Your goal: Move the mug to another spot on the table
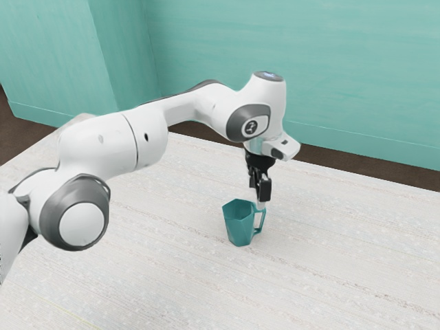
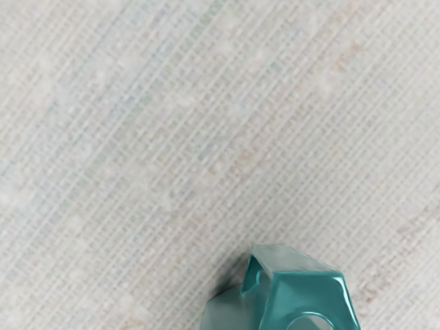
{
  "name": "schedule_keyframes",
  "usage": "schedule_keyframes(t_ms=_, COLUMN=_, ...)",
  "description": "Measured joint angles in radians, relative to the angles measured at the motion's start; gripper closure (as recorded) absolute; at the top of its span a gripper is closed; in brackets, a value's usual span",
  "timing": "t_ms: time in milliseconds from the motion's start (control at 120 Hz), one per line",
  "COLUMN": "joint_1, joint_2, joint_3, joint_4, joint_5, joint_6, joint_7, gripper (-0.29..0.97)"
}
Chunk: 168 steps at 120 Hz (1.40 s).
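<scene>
Teal wall [image 1: 344,62] standing behind pale, woven-textured table [image 1: 344,261]. Teal mug [image 1: 238,223] sitting upright near table middle, handle [image 1: 259,221] pointing toward exterior view's right. Black gripper [image 1: 262,196] hanging tip-down just above handle side of rim; mug lying directly beneath it. Cannot tell whether gripper is spread or pressed together.

The mug [image 1: 240,223] is teal, the gripper [image 1: 262,198] black, the arm [image 1: 124,148] white with grey joints, the table [image 1: 344,261] pale and finely streaked, the wall [image 1: 330,62] turquoise.
</scene>
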<state>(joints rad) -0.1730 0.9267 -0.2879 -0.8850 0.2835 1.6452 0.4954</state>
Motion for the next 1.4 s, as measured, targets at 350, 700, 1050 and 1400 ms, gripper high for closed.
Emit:
schedule_keyframes(t_ms=350, joint_1=0.003, joint_2=0.066, joint_3=0.009, joint_4=-0.033, joint_5=-0.059, joint_6=0.114, joint_7=0.013, gripper=0.02)
schedule_keyframes(t_ms=700, joint_1=0.003, joint_2=0.063, joint_3=0.027, joint_4=-0.072, joint_5=-0.070, joint_6=0.130, joint_7=0.006, gripper=0.25)
schedule_keyframes(t_ms=1050, joint_1=-0.001, joint_2=0.052, joint_3=0.040, joint_4=-0.077, joint_5=-0.064, joint_6=0.075, joint_7=-0.005, gripper=0.55)
schedule_keyframes(t_ms=1400, joint_1=-0.012, joint_2=0.010, joint_3=0.106, joint_4=-0.077, joint_5=-0.051, joint_6=-0.087, joint_7=-0.019, gripper=0.59)
